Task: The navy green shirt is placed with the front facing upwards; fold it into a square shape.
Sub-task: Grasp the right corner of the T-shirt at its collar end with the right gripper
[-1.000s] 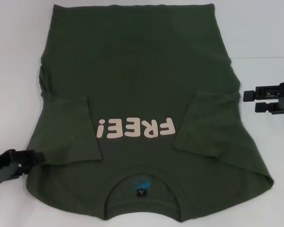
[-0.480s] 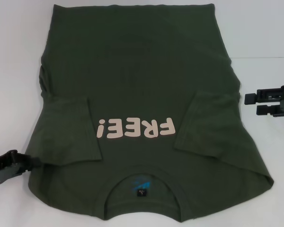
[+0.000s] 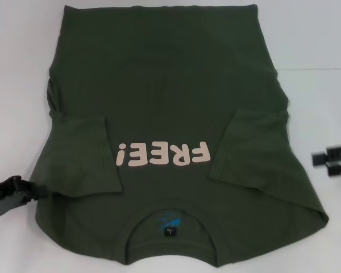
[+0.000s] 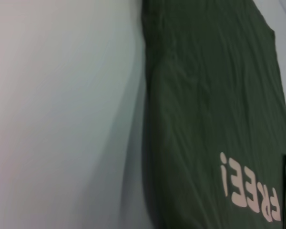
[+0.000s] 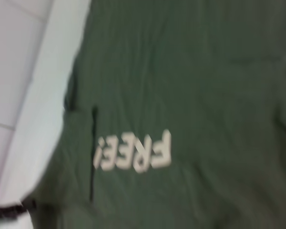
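- Navy green shirt [image 3: 165,108] lay flat on the white table [image 3: 17,85], front up, filling most of the middle of the table.
- Collar [image 3: 169,211] with the small blue neck label [image 3: 169,223] sat at the table's near edge; hem ran along the far edge.
- Pink "FREE!" print [image 3: 162,154] on the chest read upside down in the head view.
- Both short sleeves were folded inward onto the body: left sleeve [image 3: 82,156] beside the print's "!" end, right sleeve [image 3: 253,151] beside the "F" end, neither covering the letters.
- Left claw [image 3: 14,192] was low at the table's left edge near the near-left corner, its tip touching or just beside the shirt's left shoulder edge; it was clenched.
- Right claw [image 3: 329,159] was at the table's right edge, off the cloth, apart from the shirt's right side; two dark fingers showed with a gap between them, released, grasping nothing.
- Left wrist view showed the shirt's side edge against bare table and the print [image 4: 248,191].
- Right wrist view showed the print [image 5: 136,151] and the sleeve's fold line [image 5: 92,152], blurred.
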